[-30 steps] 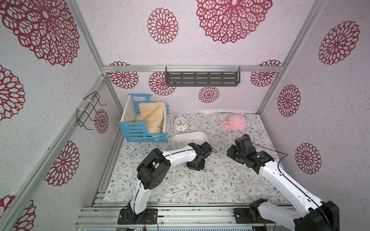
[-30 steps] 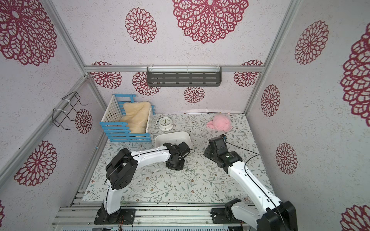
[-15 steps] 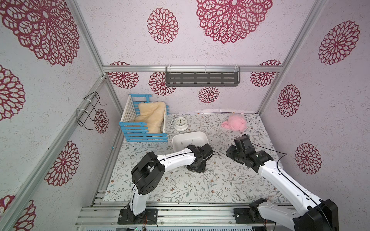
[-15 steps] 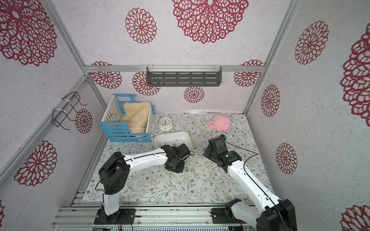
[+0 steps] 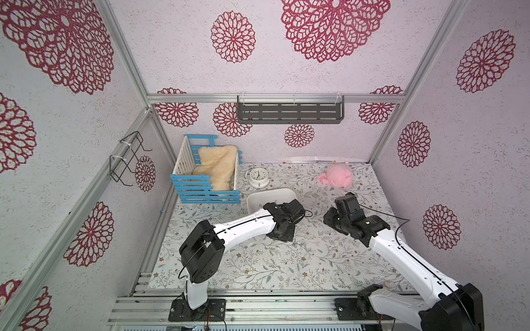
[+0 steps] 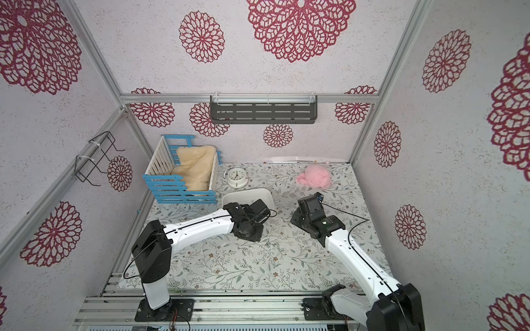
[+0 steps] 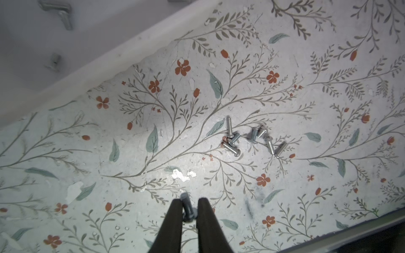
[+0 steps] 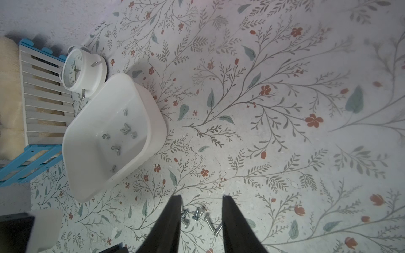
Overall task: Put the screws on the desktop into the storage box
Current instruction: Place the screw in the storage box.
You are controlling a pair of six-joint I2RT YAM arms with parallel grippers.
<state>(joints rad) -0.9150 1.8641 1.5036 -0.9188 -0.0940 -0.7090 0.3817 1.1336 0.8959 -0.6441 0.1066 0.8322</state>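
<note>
In the left wrist view my left gripper [image 7: 190, 200] is shut on one small grey screw [image 7: 187, 207], pinched between the dark fingers over the desktop [image 7: 153, 175]. Several loose screws [image 7: 252, 138] lie in a cluster ahead of it. A corner of the white storage box [image 7: 109, 63] shows with screws inside [image 7: 63, 15]. In the right wrist view my right gripper [image 8: 201, 197] stands open, its fingers straddling the same cluster of screws [image 8: 200, 215] without gripping any. The storage box [image 8: 87, 188] holds several screws [image 8: 122, 131]. Both top views show the box [image 5: 269, 196] [image 6: 246, 195] partly under the left wrist.
A blue-and-white slatted crate [image 5: 206, 183] with cream fleece stands at the back left. A round white clock [image 5: 258, 177] sits just behind the box. A pink cloth [image 5: 335, 176] lies at the back right. A grey shelf [image 5: 289, 110] hangs on the back wall.
The left arm's elbow has swung toward the front left while its wrist stayed beside the box. The right arm has not moved.
</note>
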